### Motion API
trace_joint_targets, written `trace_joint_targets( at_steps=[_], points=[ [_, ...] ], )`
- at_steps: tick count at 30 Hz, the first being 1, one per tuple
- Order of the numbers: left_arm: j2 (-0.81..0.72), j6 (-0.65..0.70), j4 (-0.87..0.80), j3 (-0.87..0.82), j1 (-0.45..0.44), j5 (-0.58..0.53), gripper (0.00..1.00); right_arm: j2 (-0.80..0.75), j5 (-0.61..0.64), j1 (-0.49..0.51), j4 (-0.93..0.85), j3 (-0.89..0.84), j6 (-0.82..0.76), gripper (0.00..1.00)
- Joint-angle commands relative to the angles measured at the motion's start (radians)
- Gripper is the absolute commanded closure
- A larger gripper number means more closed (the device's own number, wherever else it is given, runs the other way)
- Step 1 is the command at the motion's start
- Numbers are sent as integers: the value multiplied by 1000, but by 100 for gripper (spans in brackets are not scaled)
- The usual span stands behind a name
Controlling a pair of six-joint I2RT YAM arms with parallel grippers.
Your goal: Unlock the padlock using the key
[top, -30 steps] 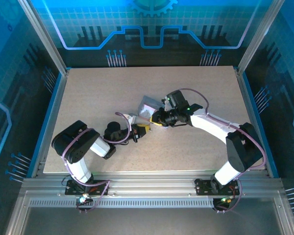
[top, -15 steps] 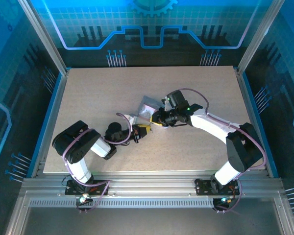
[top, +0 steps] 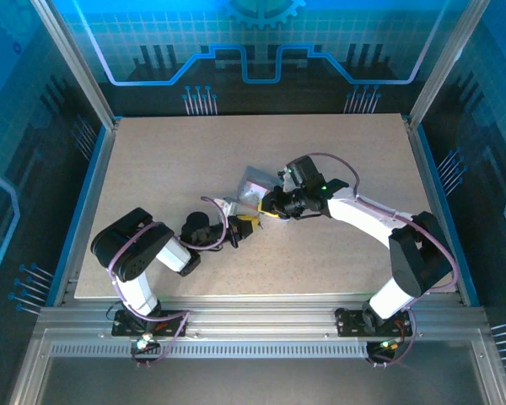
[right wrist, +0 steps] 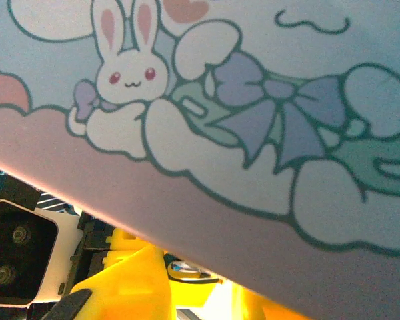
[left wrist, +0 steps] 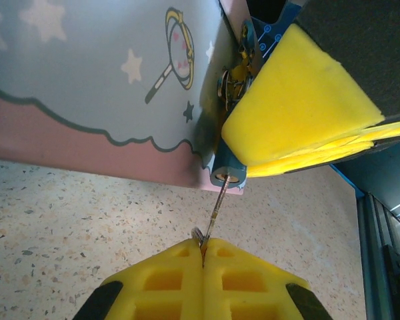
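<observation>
The left gripper [left wrist: 203, 248] is seen clenched, its yellow pads pressed together on the head of the key [left wrist: 215, 207], beside which a small wire ring [left wrist: 197, 233] is caught. The thin shaft of the key is pointed up and away from the pads, and its tip is set in the round keyhole at the bottom end of the padlock [left wrist: 228, 173]. The blue padlock is held against the corner of the pastel tin [left wrist: 87, 87] and is grasped by the right gripper [top: 268, 205], one yellow pad [left wrist: 293, 100] being laid flat over its body. A rabbit and bows are printed on the tin [right wrist: 253, 100]. From above, both grippers are met at the near edge of the tin [top: 255, 182], near the middle of the speckled table [top: 169, 160].
</observation>
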Motion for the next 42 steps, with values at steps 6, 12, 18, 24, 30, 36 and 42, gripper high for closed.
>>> trace_joint_targets(
  at_steps=[6, 12, 18, 24, 30, 36, 42],
  points=[
    [-19, 43, 46, -6, -8, -10, 100, -8, -9, 13, -76, 37, -53, 100],
    [-28, 47, 13, 12, -7, 5, 100, 7, 3, 25, -103, 49, -70, 100],
    [-39, 57, -30, 29, -8, 17, 100, 29, 1, 34, -131, 77, -93, 100],
    [-39, 72, -50, 27, -9, 16, 100, 33, -12, 35, -145, 94, -99, 100],
    [-47, 57, -53, 9, -6, 33, 100, 13, 2, 22, -201, 131, -121, 100],
    [-50, 47, -54, 0, -4, 47, 100, -8, 10, 13, -228, 136, -131, 100],
    [-23, 36, -38, 6, -5, 58, 100, -22, 0, 2, -229, 129, -130, 100]
  ],
)
